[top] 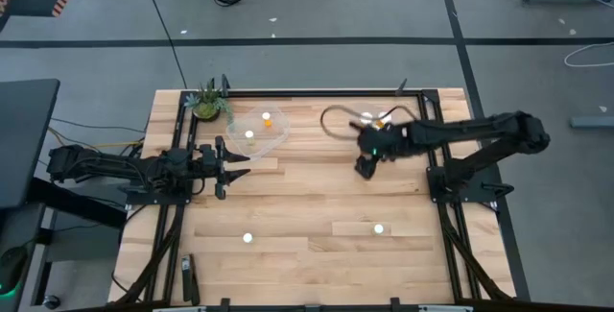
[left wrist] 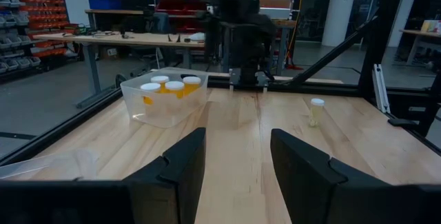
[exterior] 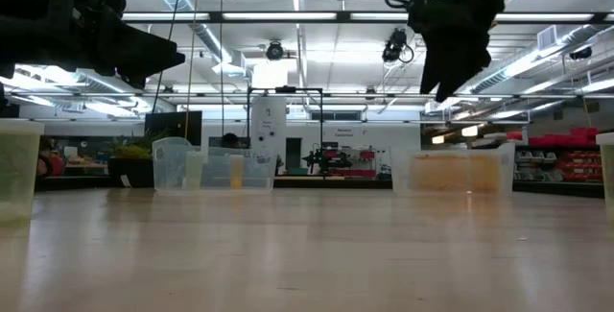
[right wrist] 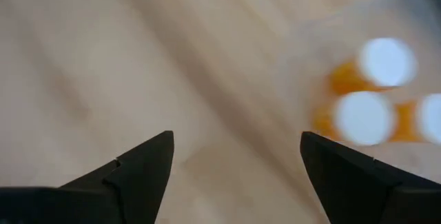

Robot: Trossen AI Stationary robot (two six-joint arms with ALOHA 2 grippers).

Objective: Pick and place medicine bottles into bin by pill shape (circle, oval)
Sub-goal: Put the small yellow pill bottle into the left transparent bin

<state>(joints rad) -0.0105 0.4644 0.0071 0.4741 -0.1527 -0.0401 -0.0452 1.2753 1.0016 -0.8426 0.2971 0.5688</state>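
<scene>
Left end effector [top: 223, 165] hangs over the surface [top: 307, 254] near its left edge, fingers apart, nothing betw. them. Just beside it toward the far edge sits a clear tub [top: 261, 130] w/ two medicine bottles inside; potted plant [top: 207, 104] at the far left corner. One loose bottle [top: 247, 238] stands nearer the front edge, well apart from the left end effector. A second loose bottle [top: 379, 228] stands toward the right front, well apart from both end effectors.

Right end effector [top: 366, 166] hovers above the surface right of centre, raised clear in low view, fingers [right wrist: 141, 165] spread wide & empty. A second tub [left wrist: 165, 98] lies just beside it toward the far edge, w/ white-capped bottles [right wrist: 364, 117] inside; wrist view shows them off to one side of the fingers, not betw. them.
</scene>
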